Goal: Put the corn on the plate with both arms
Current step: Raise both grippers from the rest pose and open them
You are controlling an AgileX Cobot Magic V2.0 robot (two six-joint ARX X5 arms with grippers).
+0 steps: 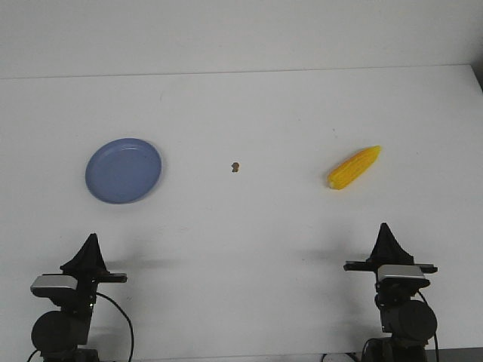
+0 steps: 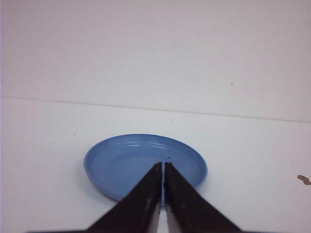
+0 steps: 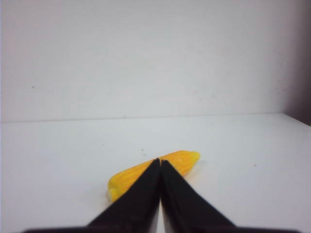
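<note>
The corn point(image 1: 354, 167) lies alone on the white table point(image 1: 249, 249), over on the right side, set at a slant with its tapered tip pointing away and to the right and its blunt end nearer the robot. Nothing touches it. The right gripper point(image 1: 386, 228) sits at the near edge of the table, well short of the cob and roughly in line with it; in the right wrist view its two black fingers point(image 3: 141, 194) are pressed together to a point, holding nothing. Between cob and plate, about mid-table, is a tiny brown speck point(image 1: 235, 166). The blue plate point(image 1: 98, 188) rests flat on the left side, well apart from the corn. The left gripper point(image 1: 91, 240) waits near the front edge below the plate, its fingers point(image 2: 187, 201) likewise closed tight and bare.
</note>
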